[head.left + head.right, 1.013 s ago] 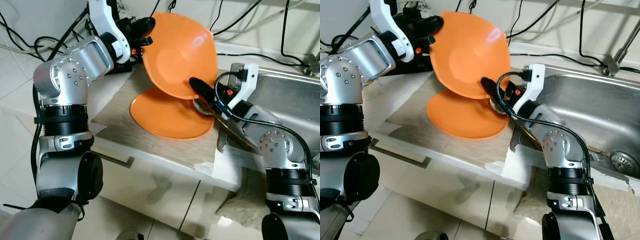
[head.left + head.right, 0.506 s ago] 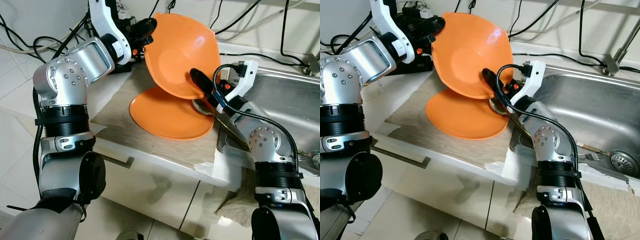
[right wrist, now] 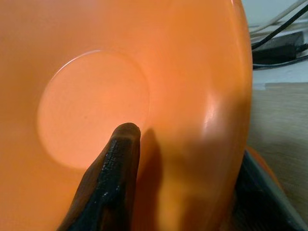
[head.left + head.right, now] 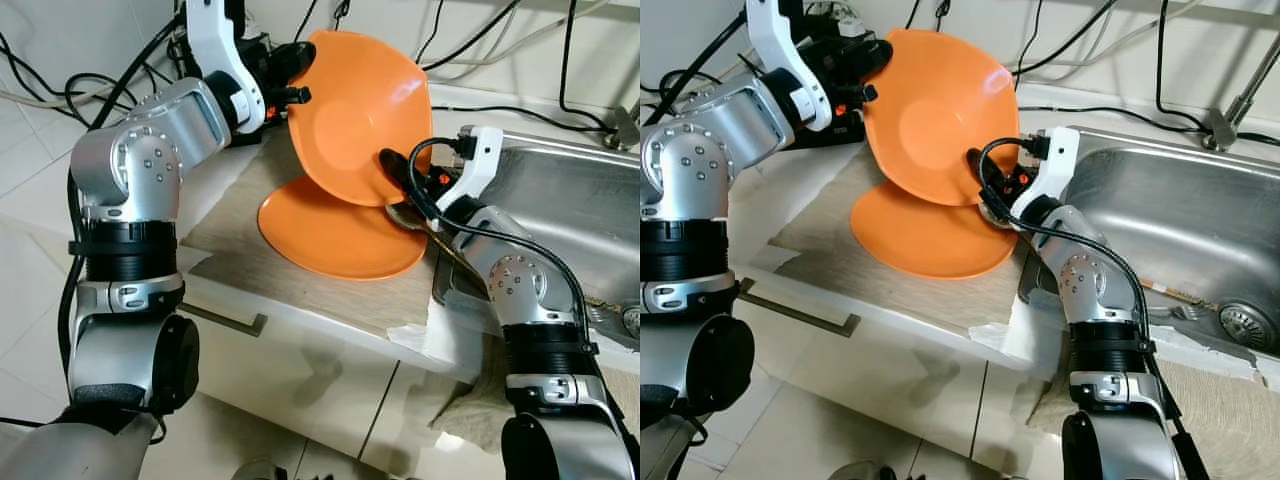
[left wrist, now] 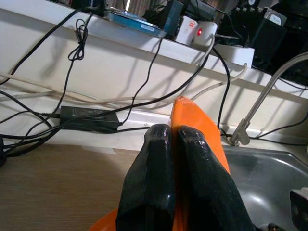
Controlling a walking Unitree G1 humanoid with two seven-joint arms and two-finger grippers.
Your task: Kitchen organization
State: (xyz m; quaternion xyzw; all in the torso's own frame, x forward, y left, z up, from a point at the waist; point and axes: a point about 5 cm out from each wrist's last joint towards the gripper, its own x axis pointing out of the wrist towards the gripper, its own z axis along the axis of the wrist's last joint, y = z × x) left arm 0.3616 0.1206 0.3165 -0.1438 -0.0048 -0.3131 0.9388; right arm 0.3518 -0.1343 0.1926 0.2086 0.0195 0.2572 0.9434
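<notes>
Bowl [image 4: 360, 115] tilted above plate [image 4: 335, 225], rim pinched by left gripper [image 4: 290, 82] at ten o'clock, right gripper [image 4: 398, 178] straddling five o'clock edge; probably light, stiff, slippery.

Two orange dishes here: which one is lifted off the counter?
The deep orange plastic bowl, tilted on edge, with the left claw pinching its rim and the right claw at its lower rim. The flat orange plate lies beneath it on the counter.

my right gripper [image 4: 400, 178] slid along the tilted orange bowl [image 4: 360, 100], its wrist swinging in closer.
</notes>
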